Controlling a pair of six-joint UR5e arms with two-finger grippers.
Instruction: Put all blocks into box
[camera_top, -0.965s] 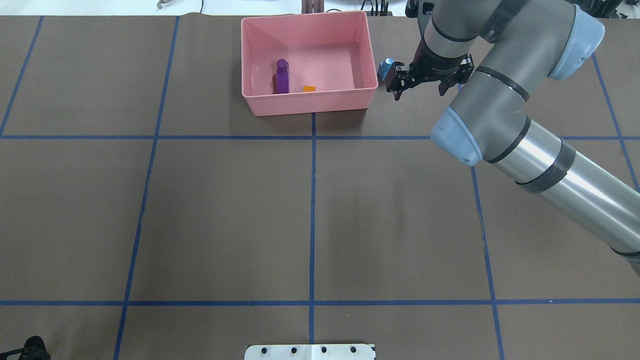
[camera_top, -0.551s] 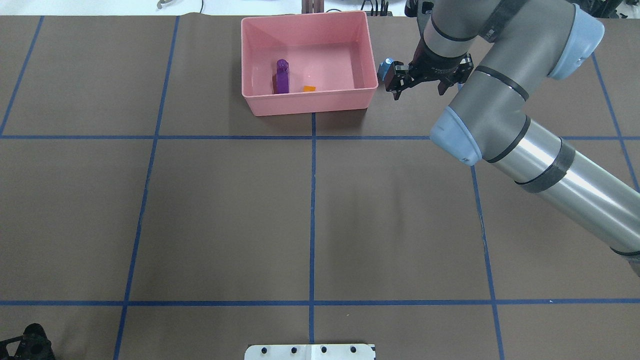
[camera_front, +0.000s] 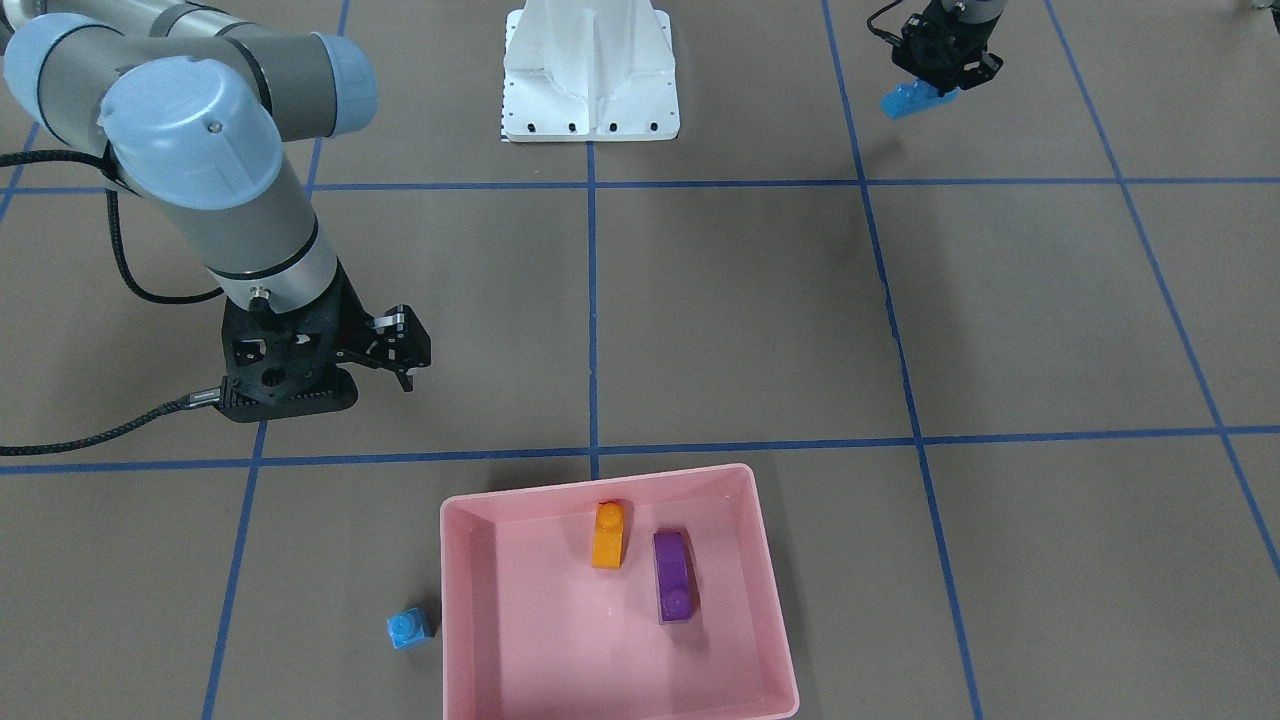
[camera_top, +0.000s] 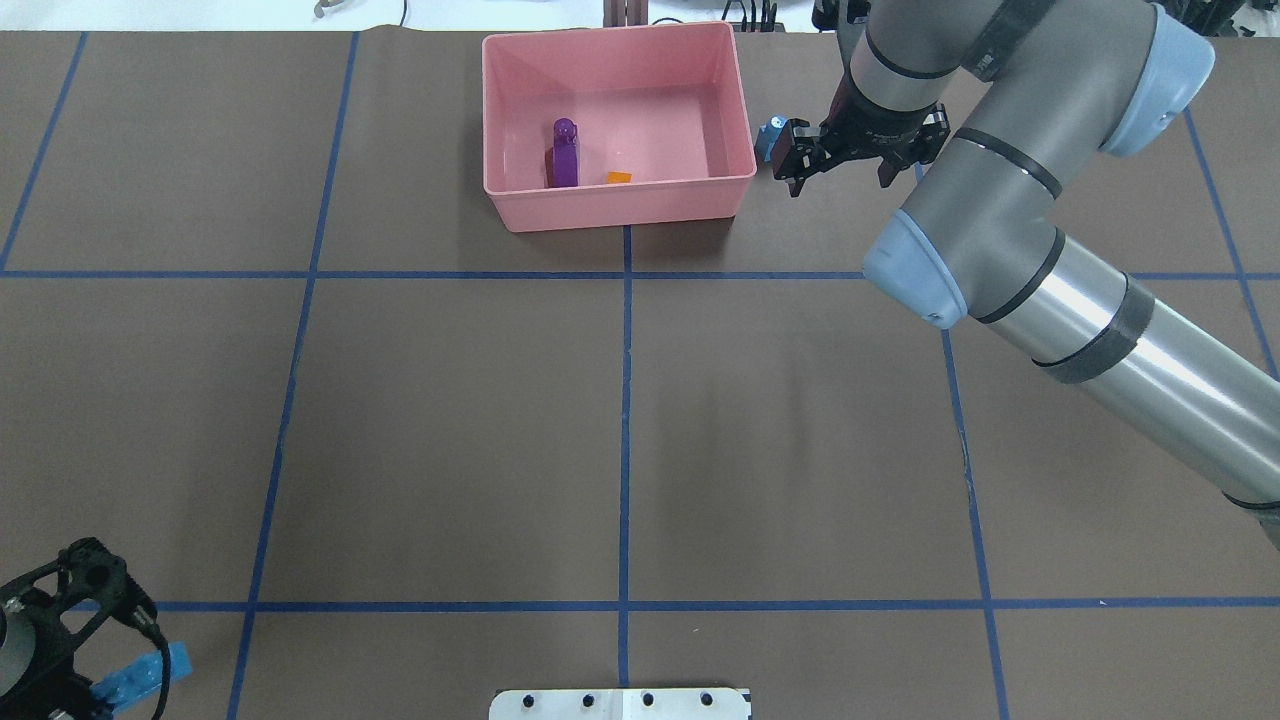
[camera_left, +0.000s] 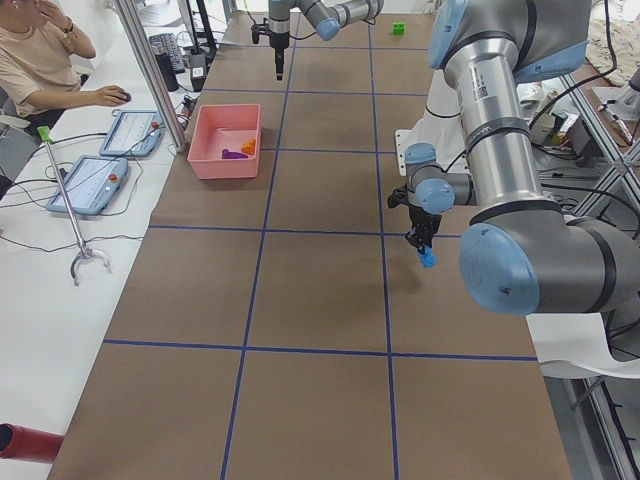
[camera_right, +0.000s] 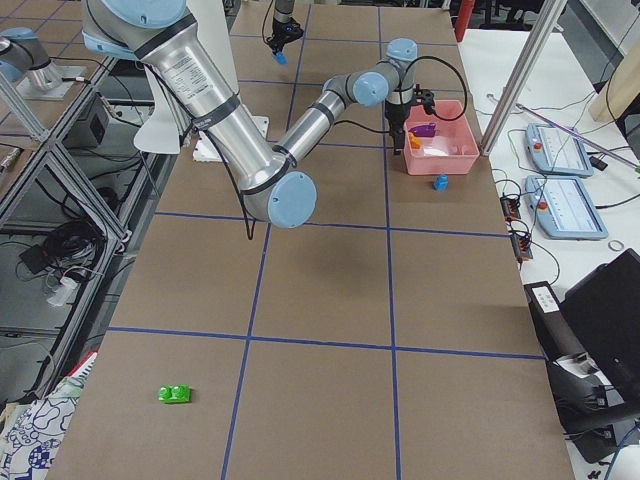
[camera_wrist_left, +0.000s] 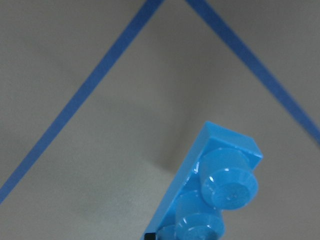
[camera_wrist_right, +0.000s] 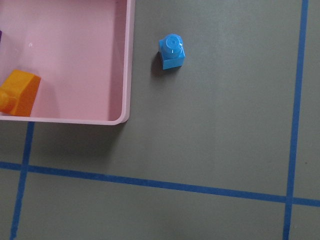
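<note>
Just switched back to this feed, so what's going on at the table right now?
The left gripper holds the long blue brick above the table near the robot's base, far from the pink box. The right gripper hangs open beside the box, close to the small blue cube, which sits on the table just outside the box wall. The orange brick and purple brick lie inside. The green brick lies far off toward the table's right end.

A robotics lab: a table (camera_top: 450, 420) papered brown, gridded with blue tape (camera_top: 624, 400), control tablets (camera_left: 88, 184) on a white side bench (camera_left: 40, 250), a person (camera_left: 40, 60) seated there.
</note>
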